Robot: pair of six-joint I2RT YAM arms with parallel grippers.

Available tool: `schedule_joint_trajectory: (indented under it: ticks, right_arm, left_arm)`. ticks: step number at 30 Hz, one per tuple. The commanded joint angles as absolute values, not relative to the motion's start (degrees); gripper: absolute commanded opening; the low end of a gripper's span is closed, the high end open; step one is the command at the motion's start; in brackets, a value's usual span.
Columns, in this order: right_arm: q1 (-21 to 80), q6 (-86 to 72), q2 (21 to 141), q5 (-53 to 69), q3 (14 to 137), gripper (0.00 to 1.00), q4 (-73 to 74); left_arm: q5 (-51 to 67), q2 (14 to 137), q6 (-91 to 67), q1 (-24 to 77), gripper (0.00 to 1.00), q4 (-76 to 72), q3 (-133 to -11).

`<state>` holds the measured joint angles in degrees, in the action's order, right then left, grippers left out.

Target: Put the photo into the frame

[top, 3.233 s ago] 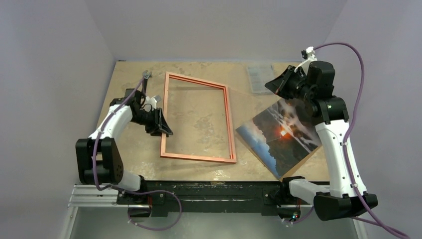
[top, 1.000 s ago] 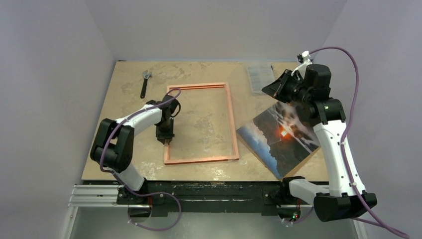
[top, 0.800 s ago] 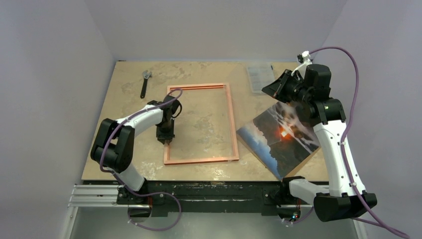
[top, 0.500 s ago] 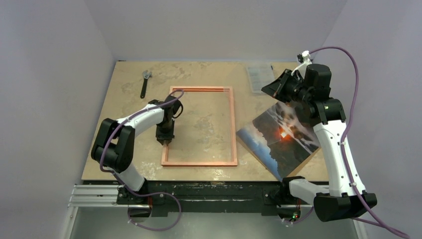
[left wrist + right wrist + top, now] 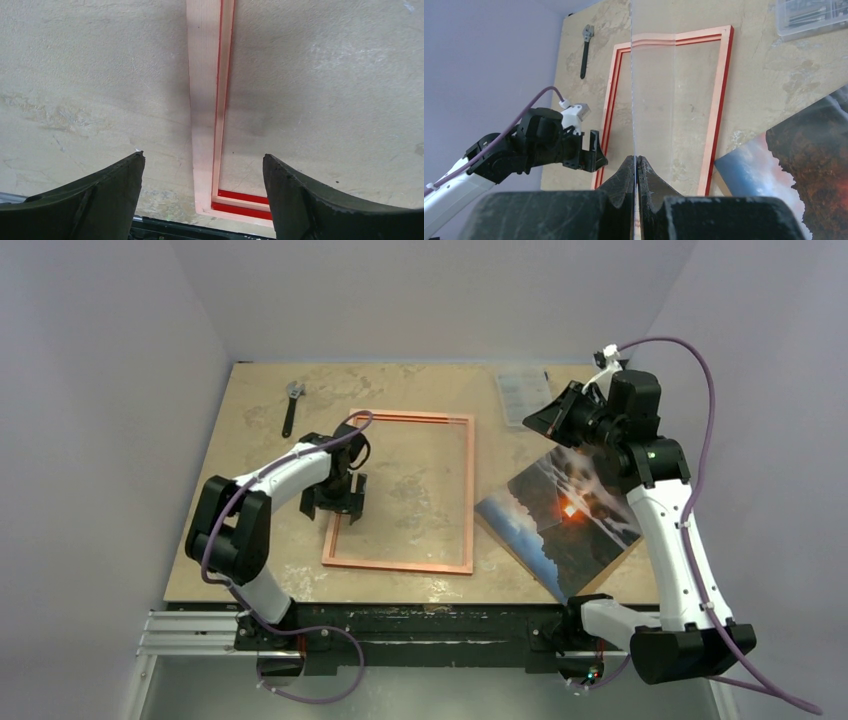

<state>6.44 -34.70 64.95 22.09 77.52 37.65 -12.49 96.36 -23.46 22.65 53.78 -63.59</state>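
Spread wide at the left end effector (image 5: 202, 157): one dark finger (image 5: 95, 195) to either side of a long rail of the frame (image 5: 205, 75), neither touching it, nothing gripped. Pointed straight down just above that left rail, toward the frame's near left corner.

Pressed tight together at the right end effector (image 5: 636, 160), pinching the lower edge of a clear sheet (image 5: 651, 90). Held upright and edge-on to the wrist camera, raised well above the far right part of the tabletop (image 5: 250, 440). Through the sheet, a slightly shifted view of the frame's far rail.

Flat in the middle of the tabletop: the frame, pale copper-coloured back up, bright red showing along the inner lip and down the outer side of the right rail, bare tabletop inside the opening.

To the right of the frame and apart from it, under the right arm: the photo (image 5: 560, 510), picture side up, turned at an angle to the tabletop edge. Resting on a brown board (image 5: 606, 566) peeking out along the photo's near right edge. Not in the frame.

At the far right of the tabletop, beyond the photo: a shallow clear plastic box (image 5: 523, 395), lying flat, with thin metallic pieces together inside, too small to name.

At the far left, well apart from the rest: a wrench (image 5: 291, 408), flat on the tabletop.
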Motion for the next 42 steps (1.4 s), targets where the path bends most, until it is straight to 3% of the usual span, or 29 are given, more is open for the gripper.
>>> schedule_joint_trajectory:
  ticks: [1,9,16,25,34,42]
  right_arm:
    - [6.55,-35.53,64.84,24.32,77.21,0.0,33.01]
    - [6.67,-35.73,66.29,29.26,76.13,0.0,31.97]
    - [6.76,-33.45,67.8,27.28,79.08,0.0,35.4]
    - [6.73,-26.15,70.07,10.03,95.31,0.0,50.84]
    - [7.32,-21.42,76.1,-0.33,101.75,0.0,59.85]
    - [18.27,-22.08,82.31,-14.51,106.96,0.0,62.99]
  left_arm:
    - [-9.58,93.08,-25.55,22.85,0.85,52.48,-62.81]
    - [5.9,75.99,-27.86,22.85,0.85,48.43,-62.37]
    - [10.91,68.65,-29.16,22.85,0.85,49.83,-64.09]
    - [11.02,67.19,-29.8,22.85,0.85,50.39,-62.89]
    - [10.8,68.38,-30.29,22.85,0.85,49.8,-60.69]
    - [10.97,68.59,-30.73,22.85,0.85,49.25,-58.79]
